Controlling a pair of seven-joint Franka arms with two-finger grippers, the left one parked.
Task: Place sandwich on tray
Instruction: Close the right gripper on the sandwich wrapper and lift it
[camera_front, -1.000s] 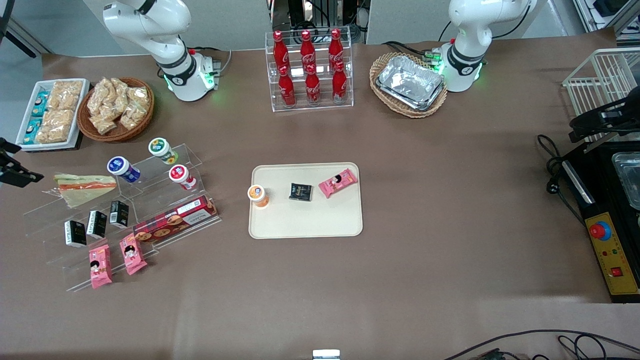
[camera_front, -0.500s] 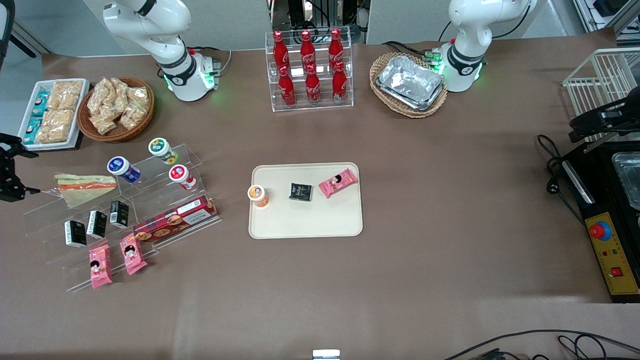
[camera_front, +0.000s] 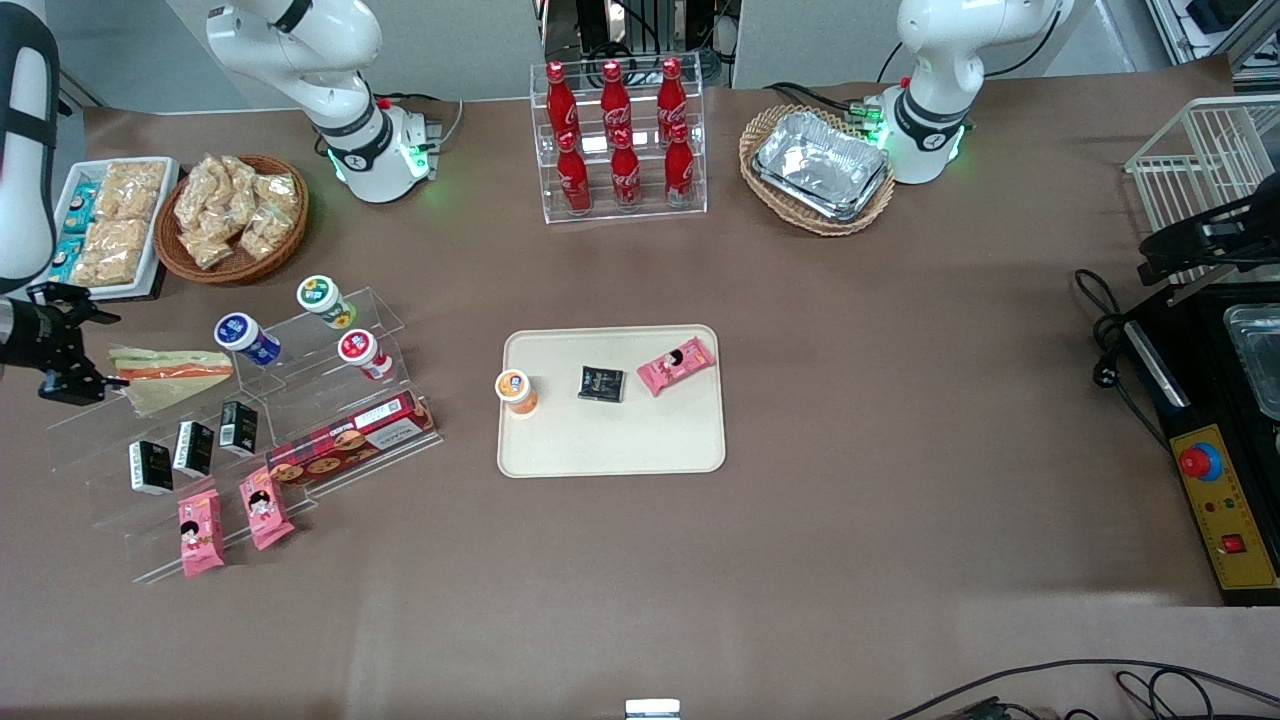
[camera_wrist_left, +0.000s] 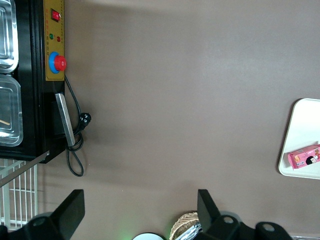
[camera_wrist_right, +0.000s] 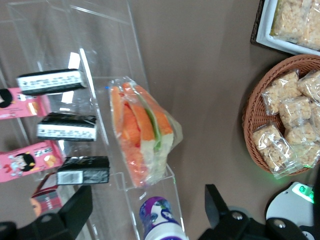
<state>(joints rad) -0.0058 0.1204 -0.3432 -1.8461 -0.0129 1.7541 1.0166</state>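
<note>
The gripper (camera_front: 72, 345), jaws spread wide, hovers beside the clear-wrapped triangular sandwich (camera_front: 170, 372) on its clear acrylic stand (camera_front: 300, 400), apparently lining up to grasp it for the cream rectangular tray (camera_front: 610, 445).

Sandwich (camera_front: 170, 375) (camera_wrist_right: 141, 134): triangular wedge in clear wrap, orange and green filling, lying on a clear acrylic step. Tray (camera_front: 610, 450): cream, rectangular, rounded corners, flat on bench (camera_front: 900, 400), well apart.

The pincer (camera_front: 85, 340) stands open just beside the sandwich, toward the working arm's end.

Glossy clear wrap covers the sandwich (camera_wrist_right: 142, 135); tray (camera_front: 610, 445) matt.

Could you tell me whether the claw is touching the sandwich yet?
Apart. The right wrist view shows the sandwich lying free on the clear shelf, with the open claw short of it.
</note>
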